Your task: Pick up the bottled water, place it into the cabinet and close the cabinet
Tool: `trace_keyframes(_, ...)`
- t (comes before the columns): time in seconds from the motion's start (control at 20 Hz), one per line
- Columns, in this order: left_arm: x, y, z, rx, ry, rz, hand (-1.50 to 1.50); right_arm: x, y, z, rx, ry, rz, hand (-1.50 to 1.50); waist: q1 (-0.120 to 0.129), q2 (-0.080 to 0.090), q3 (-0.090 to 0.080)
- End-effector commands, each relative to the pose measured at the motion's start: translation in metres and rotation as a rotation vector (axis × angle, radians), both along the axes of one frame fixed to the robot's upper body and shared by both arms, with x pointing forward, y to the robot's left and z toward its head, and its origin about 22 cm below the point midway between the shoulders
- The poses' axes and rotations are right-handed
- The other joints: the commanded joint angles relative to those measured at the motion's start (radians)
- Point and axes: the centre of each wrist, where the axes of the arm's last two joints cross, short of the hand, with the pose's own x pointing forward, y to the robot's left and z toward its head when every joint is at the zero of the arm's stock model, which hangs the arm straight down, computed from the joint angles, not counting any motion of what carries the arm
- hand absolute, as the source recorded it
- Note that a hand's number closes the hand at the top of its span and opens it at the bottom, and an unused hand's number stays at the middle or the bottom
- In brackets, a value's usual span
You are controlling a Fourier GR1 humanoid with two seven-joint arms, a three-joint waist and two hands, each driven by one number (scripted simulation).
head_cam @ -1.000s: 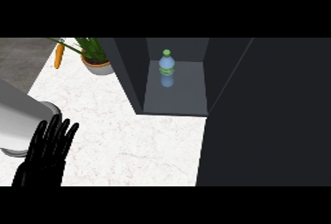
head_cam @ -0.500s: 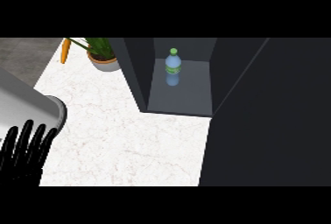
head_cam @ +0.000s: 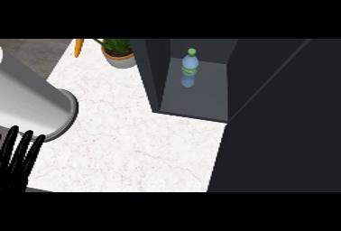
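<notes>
The bottled water (head_cam: 190,67), clear blue with a green cap and green label, stands upright inside the open dark cabinet (head_cam: 200,97), toward its back. The cabinet's door (head_cam: 279,122) fills the right side of the head view as a large dark panel. My left hand (head_cam: 16,162) shows at the lower left edge, fingers straight and pointing up, holding nothing and far from the bottle. My right hand is out of sight.
A grey cylindrical container stands at the left side on the white marble counter (head_cam: 133,135). A potted plant (head_cam: 118,53) and an orange carrot (head_cam: 78,47) sit at the counter's back left, beside the cabinet's left wall.
The view has shifted, so cabinet, bottle and plant now sit further right. My left hand has slid toward the lower left edge, and more of the grey container shows.
</notes>
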Motion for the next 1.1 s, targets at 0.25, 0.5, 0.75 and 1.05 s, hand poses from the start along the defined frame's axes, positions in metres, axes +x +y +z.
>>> trace_keyframes(0.25,0.002,0.014,0.008,0.026,-0.013,-0.050,-1.50,0.005,0.024,0.017,-0.007,-0.074,0.215,1.50,0.061,0.015,-0.005)
trace_keyframes(0.5,0.007,0.016,0.011,0.030,-0.021,-0.064,-1.50,0.016,0.015,0.021,-0.173,-0.168,0.300,-1.50,0.088,0.015,-0.012)
trace_keyframes(0.75,0.009,0.022,0.014,0.035,-0.026,-0.069,-1.50,0.026,0.015,0.025,-0.167,-0.230,0.308,1.50,0.100,0.018,-0.012)
trace_keyframes(1.05,0.009,0.027,0.016,0.051,-0.019,-0.075,-1.50,0.032,0.013,0.027,-0.232,-0.251,0.321,1.50,0.101,0.014,-0.015)
